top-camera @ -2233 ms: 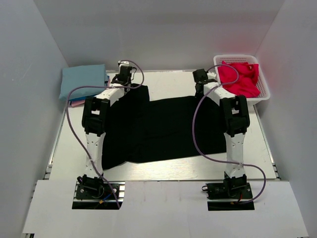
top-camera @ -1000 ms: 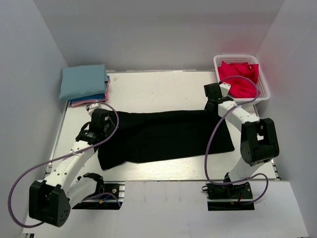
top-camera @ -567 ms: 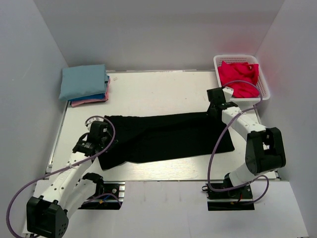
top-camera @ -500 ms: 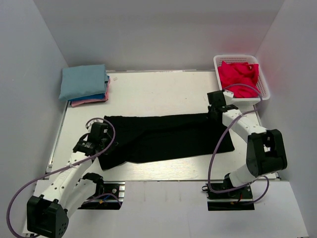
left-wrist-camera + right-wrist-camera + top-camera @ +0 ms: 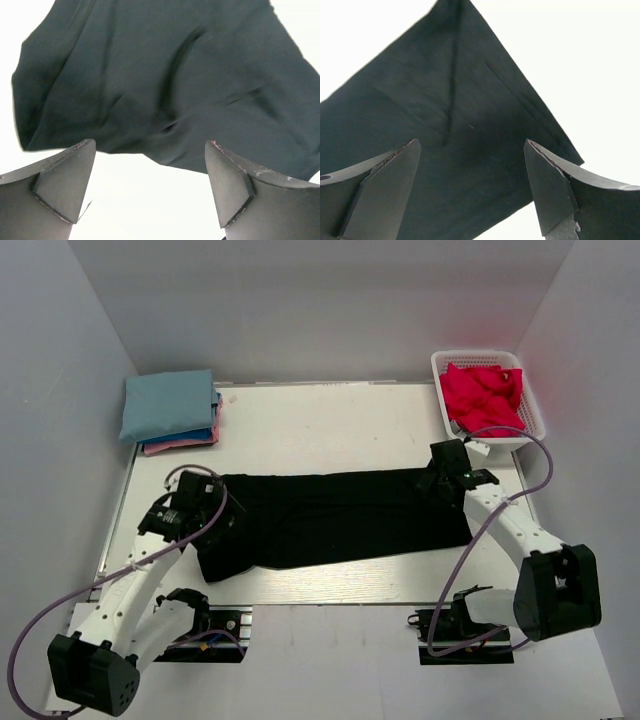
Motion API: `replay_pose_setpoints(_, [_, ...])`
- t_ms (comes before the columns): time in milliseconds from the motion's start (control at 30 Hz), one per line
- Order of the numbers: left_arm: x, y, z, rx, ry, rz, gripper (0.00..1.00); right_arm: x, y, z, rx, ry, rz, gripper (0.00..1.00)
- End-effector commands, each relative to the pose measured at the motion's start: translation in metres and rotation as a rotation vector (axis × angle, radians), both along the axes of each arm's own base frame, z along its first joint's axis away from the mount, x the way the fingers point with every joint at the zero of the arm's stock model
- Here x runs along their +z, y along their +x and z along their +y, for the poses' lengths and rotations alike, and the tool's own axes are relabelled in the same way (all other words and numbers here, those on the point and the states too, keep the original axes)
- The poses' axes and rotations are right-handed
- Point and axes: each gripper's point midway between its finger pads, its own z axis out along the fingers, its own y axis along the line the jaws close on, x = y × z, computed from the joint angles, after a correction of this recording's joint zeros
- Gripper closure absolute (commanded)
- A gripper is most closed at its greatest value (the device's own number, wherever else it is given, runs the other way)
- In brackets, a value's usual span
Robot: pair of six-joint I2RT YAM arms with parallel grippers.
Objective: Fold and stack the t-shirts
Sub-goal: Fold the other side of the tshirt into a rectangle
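Note:
A large black t-shirt [image 5: 335,515] lies folded into a long band across the middle of the table. My left gripper [image 5: 210,512] hovers open over its left end. In the left wrist view the black cloth [image 5: 165,85] spreads beyond the parted fingers [image 5: 65,185], and bare table shows between them. Over the shirt's right end my right gripper [image 5: 444,478] is open too; black cloth [image 5: 450,125] fills the gap between its fingers [image 5: 550,185], which hold nothing. A folded light blue t-shirt [image 5: 168,405] tops a stack over blue and pink ones [image 5: 182,444]. A bright red t-shirt [image 5: 485,395] fills the basket.
The white lattice basket [image 5: 535,426] stands at the back right corner, close behind the right arm. The folded stack sits at the back left corner. White walls close in the table on three sides. Both arm bases are at the near edge.
Both arms pulled the shirt's far edge toward the near side, folding it into a band. Both grippers have since gone from shut to open, releasing the cloth, and shifted slightly outward.

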Motion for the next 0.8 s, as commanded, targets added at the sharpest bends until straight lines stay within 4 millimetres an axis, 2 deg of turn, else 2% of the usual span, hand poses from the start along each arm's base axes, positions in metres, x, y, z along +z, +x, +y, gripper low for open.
replay_pose_setpoints(0, [0.031,0.047,0.001,-0.02,0.056,-0.162,0.0,0.033,0.029,0.012,0.106,-0.005,-0.12,0.1])
replay_pose_setpoints(33, [0.034,0.057,-0.002,-0.033,0.06,-0.185,0.0,0.034,0.032,0.017,0.139,0.003,-0.124,0.1])
replay_pose_setpoints(67, [0.041,0.074,-0.004,-0.033,0.063,-0.236,0.0,0.037,0.043,0.028,0.194,0.012,-0.14,0.1])
replay_pose_setpoints(133, [0.04,0.092,-0.008,-0.051,0.076,-0.245,0.0,0.038,0.049,0.035,0.23,0.008,-0.135,0.1])
replay_pose_setpoints(167, [0.026,0.105,-0.011,-0.072,0.099,-0.212,0.0,0.027,0.056,0.039,0.247,-0.011,-0.092,0.1])
replay_pose_setpoints(233, [0.022,0.122,-0.014,-0.086,0.123,-0.197,0.0,0.018,0.062,0.045,0.272,-0.05,-0.042,0.1])
replay_pose_setpoints(267, [0.015,0.128,-0.013,-0.089,0.148,-0.183,0.0,0.022,0.069,0.048,0.273,-0.061,-0.044,0.1])
replay_pose_setpoints(300, [0.002,0.138,-0.011,-0.081,0.16,-0.137,0.0,0.001,0.069,0.051,0.283,-0.093,0.02,0.1])
replay_pose_setpoints(333, [-0.005,0.14,-0.013,-0.088,0.158,-0.114,0.0,0.009,0.075,0.045,0.242,-0.146,0.016,0.1])
replay_pose_setpoints(367, [-0.013,0.142,-0.012,-0.085,0.169,-0.097,0.0,0.004,0.075,0.042,0.225,-0.166,0.035,0.1])
replay_pose_setpoints(400, [-0.018,0.145,-0.011,-0.088,0.183,-0.093,0.0,-0.014,0.074,0.036,0.194,-0.207,0.087,0.1])
replay_pose_setpoints(467, [-0.048,0.14,-0.009,-0.092,0.183,-0.035,0.0,-0.019,0.073,0.033,0.173,-0.238,0.121,0.1])
replay_pose_setpoints(500, [-0.052,0.146,-0.014,-0.1,0.162,-0.059,0.0,-0.036,0.069,0.027,0.148,-0.263,0.174,0.1])
replay_pose_setpoints(567, [-0.073,0.142,-0.018,-0.115,0.144,-0.035,0.0,-0.04,0.066,0.019,0.066,-0.281,0.186,0.1])
replay_pose_setpoints(600, [-0.074,0.147,-0.023,-0.124,0.14,-0.053,0.0,-0.047,0.066,0.016,0.044,-0.29,0.205,0.1])
replay_pose_setpoints(633, [-0.084,0.142,-0.022,-0.126,0.146,-0.026,0.0,-0.05,0.064,0.015,0.034,-0.298,0.212,0.1])
replay_pose_setpoints(667, [-0.09,0.141,-0.018,-0.119,0.15,-0.008,0.0,-0.047,0.059,0.005,-0.03,-0.33,0.213,0.1])
replay_pose_setpoints(700, [-0.104,0.133,-0.012,-0.115,0.179,0.052,0.0,-0.048,0.056,-0.001,-0.062,-0.345,0.224,0.1])
replay_pose_setpoints(733, [-0.11,0.13,-0.008,-0.094,0.201,0.083,0.0,-0.045,0.052,-0.004,-0.083,-0.358,0.224,0.1])
replay_pose_setpoints(767, [-0.112,0.13,-0.004,-0.087,0.223,0.103,0.0,-0.039,0.041,-0.015,-0.151,-0.39,0.219,0.1])
